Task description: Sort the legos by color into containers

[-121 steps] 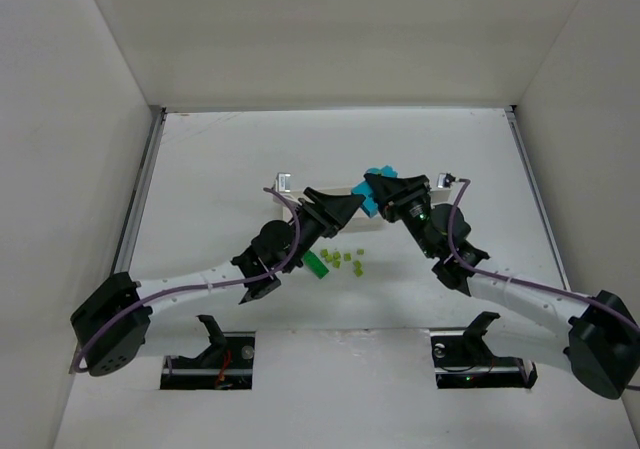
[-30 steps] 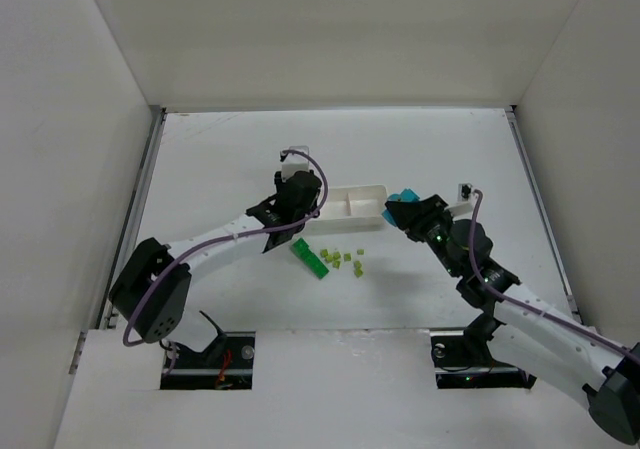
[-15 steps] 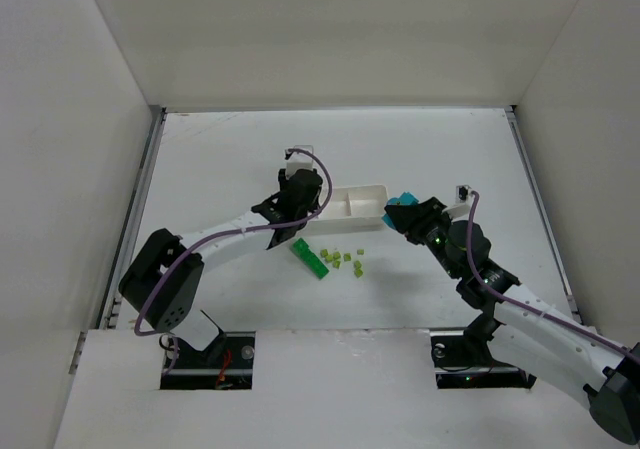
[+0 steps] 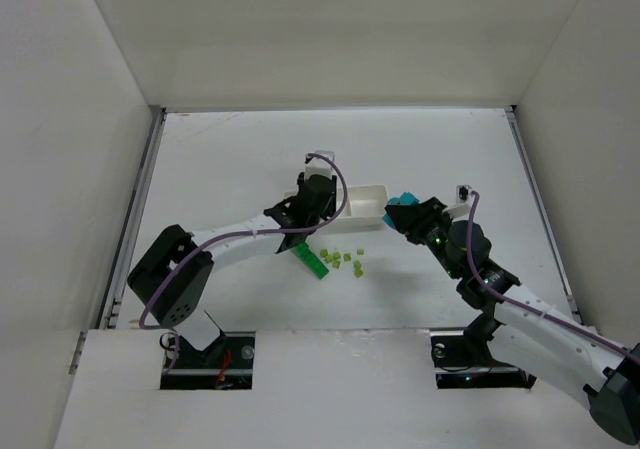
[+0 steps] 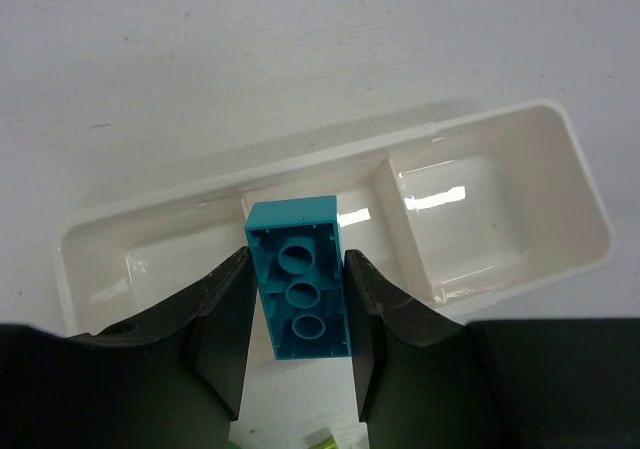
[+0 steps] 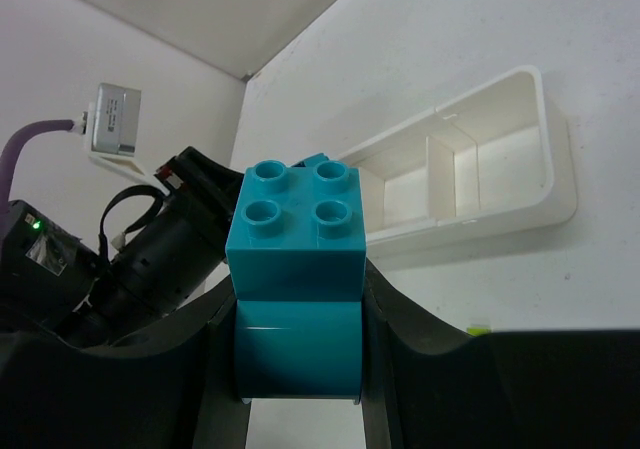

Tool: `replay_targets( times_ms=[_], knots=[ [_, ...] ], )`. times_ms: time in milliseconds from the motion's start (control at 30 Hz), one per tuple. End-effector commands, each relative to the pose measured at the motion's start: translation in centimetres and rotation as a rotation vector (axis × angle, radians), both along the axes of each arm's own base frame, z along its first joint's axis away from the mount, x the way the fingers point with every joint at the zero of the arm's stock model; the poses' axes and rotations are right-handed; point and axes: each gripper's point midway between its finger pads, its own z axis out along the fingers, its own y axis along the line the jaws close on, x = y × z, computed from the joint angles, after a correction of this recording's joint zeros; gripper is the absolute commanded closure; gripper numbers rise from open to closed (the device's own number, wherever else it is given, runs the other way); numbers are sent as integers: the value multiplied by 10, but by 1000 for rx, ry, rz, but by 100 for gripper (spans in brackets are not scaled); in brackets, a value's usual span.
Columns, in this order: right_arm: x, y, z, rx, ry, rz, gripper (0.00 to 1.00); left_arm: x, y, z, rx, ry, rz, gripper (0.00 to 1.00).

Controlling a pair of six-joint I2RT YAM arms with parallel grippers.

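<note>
My left gripper hangs over the white tray and is shut on a cyan brick. The brick's hollow underside faces the wrist camera, above the middle of the containers. My right gripper is off the tray's right end, shut on a cyan two-brick stack, studs up, also visible from above as the cyan stack. A long green brick and several small yellow-green pieces lie on the table in front of the tray. The tray's compartments that show hold nothing.
The left arm covers the tray's left part in the top view. White walls close the table at the back and both sides. The arm bases sit at the near edge.
My left gripper has moved left and down over the tray, and has now closed on a cyan brick. The right gripper has moved right and down and keeps its stack.
</note>
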Motion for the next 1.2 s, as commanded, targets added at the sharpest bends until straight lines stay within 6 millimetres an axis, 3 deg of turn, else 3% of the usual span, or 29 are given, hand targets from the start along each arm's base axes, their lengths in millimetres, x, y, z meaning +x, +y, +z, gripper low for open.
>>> replay_targets(
  times_ms=[0, 167, 400, 833, 1167],
  knots=[
    [0, -3, 8, 4, -35, -12, 75, 12, -3, 28, -46, -68, 18, 80],
    [1, -4, 8, 6, -37, -15, 75, 5, 27, 23, 4, -56, 65, 80],
    [2, -2, 7, 3, -35, -8, 75, 1, 49, 9, 81, -51, 115, 79],
    [2, -2, 5, 0, -32, -14, 75, 7, 62, 4, 162, -71, 140, 70],
    [4, -1, 4, -1, -32, -16, 75, 7, 62, 13, 143, -95, 137, 59]
  ],
)
